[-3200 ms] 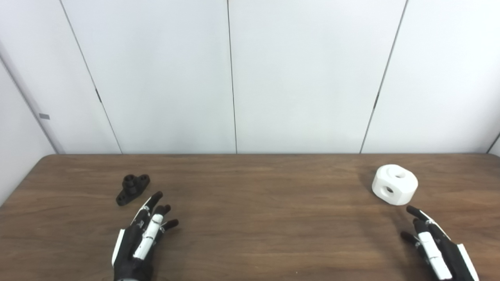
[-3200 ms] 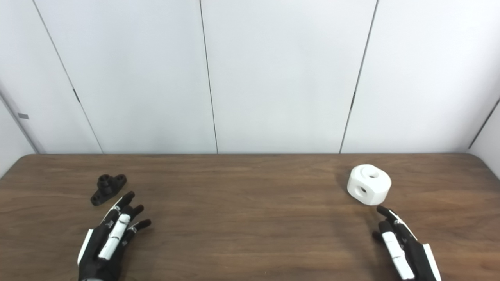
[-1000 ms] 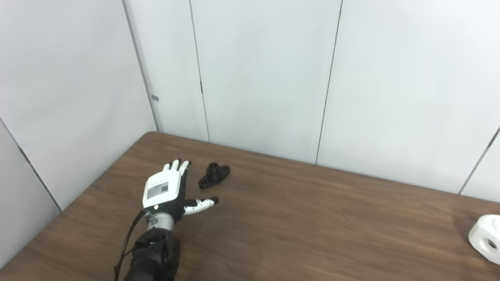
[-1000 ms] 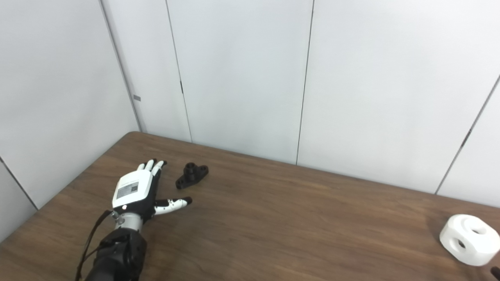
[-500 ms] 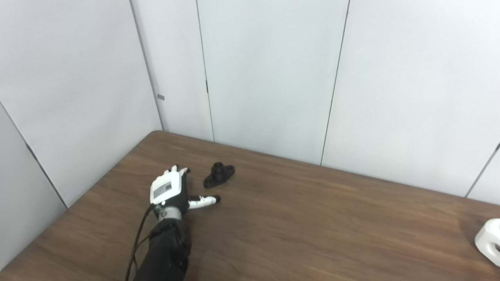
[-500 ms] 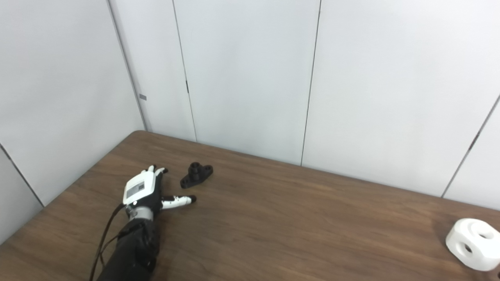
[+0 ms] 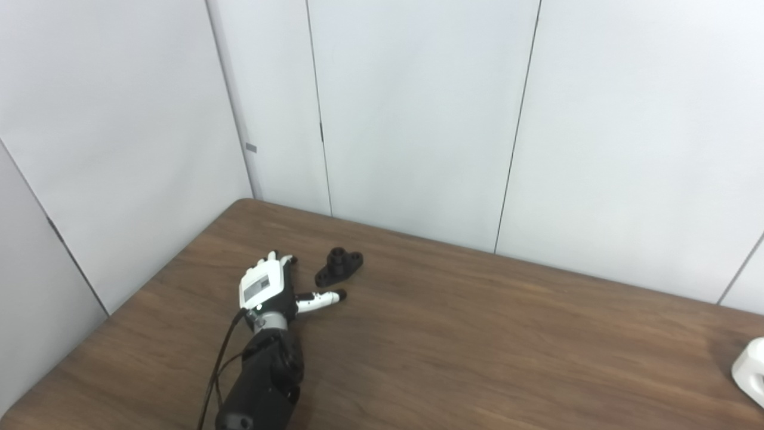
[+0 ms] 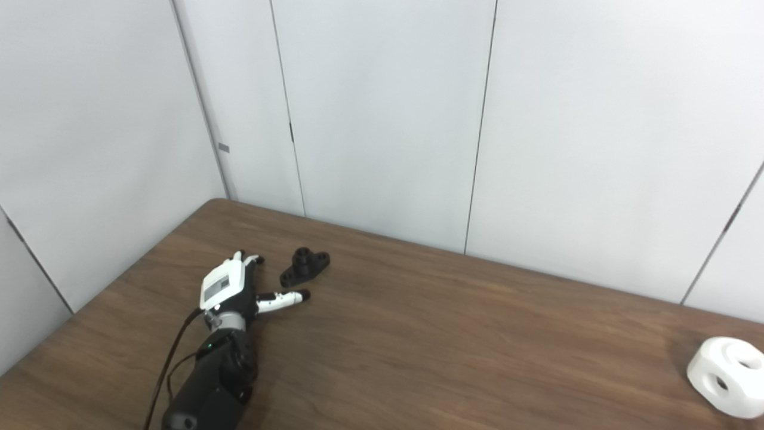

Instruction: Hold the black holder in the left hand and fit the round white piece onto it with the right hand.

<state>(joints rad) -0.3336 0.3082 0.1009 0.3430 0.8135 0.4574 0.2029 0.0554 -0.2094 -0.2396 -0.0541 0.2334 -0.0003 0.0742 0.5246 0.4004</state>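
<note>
— Wooden table (image 7: 477, 334) in front of pale wall panels (image 7: 418, 119). What's nearest?

— Nearest is the left arm, coming up from the bottom edge. Its left hand (image 7: 267, 289) lies palm-down on the wood, fingers spread, thumb out sideways, holding nothing.

— And the black holder (image 7: 339, 266)?

— Just beyond the thumb, flat on the table, close to the hand but apart from it.

— The round white piece (image 8: 726, 375)?

— Well apart, at the picture's right edge. The right hand isn't visible
</note>
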